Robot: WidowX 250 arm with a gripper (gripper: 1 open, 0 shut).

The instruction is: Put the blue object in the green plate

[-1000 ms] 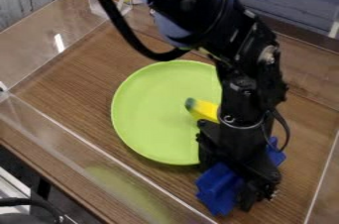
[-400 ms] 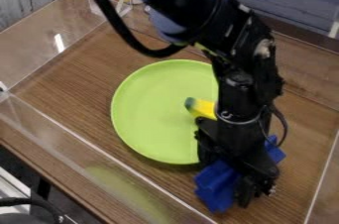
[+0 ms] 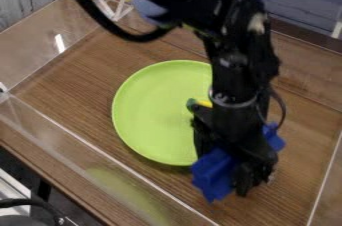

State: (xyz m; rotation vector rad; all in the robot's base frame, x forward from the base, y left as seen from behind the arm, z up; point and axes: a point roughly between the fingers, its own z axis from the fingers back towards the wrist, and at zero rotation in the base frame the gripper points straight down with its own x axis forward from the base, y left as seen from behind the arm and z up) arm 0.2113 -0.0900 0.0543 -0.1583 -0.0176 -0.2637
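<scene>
The green plate [image 3: 150, 110] lies flat on the wooden table, left of centre. The blue object [image 3: 214, 178] sits low at the plate's near right, partly hidden behind my gripper [image 3: 238, 182]; more of its blue shows to the right of the fingers. My black arm comes down from the top of the view and the gripper points straight down, closed around the blue object. Whether the object rests on the table or is lifted is unclear.
Clear plastic walls [image 3: 54, 42] enclose the wooden table on the left, front and right. A bit of yellow banana [image 3: 195, 104] peeks out beside the arm over the plate's right part.
The arm and gripper have shifted left, toward the plate, taking the blue object along. Most of the banana is now covered by the arm.
</scene>
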